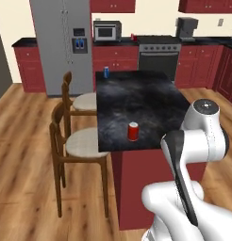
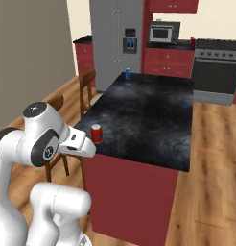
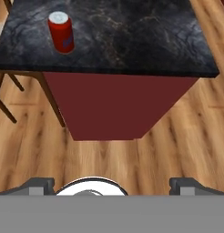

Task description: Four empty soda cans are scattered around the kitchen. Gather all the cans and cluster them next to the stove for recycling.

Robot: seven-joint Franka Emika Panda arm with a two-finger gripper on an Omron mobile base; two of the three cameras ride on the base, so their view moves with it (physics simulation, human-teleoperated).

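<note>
Stove [image 1: 158,55] against far wall, right of microwave [image 1: 107,31]. Island counter [image 1: 136,106] mid-room. Red can [image 1: 132,131] upright near its front edge; blue can [image 1: 106,72] at far-left corner. Gripper [image 3: 111,185] jaws spread wide, empty, above floor.

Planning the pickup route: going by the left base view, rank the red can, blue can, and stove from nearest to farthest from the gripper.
The gripper hangs open before the island's near end.
1. red can, island's near edge.
2. blue can, island's far left corner.
3. stove, against the back wall.
</note>
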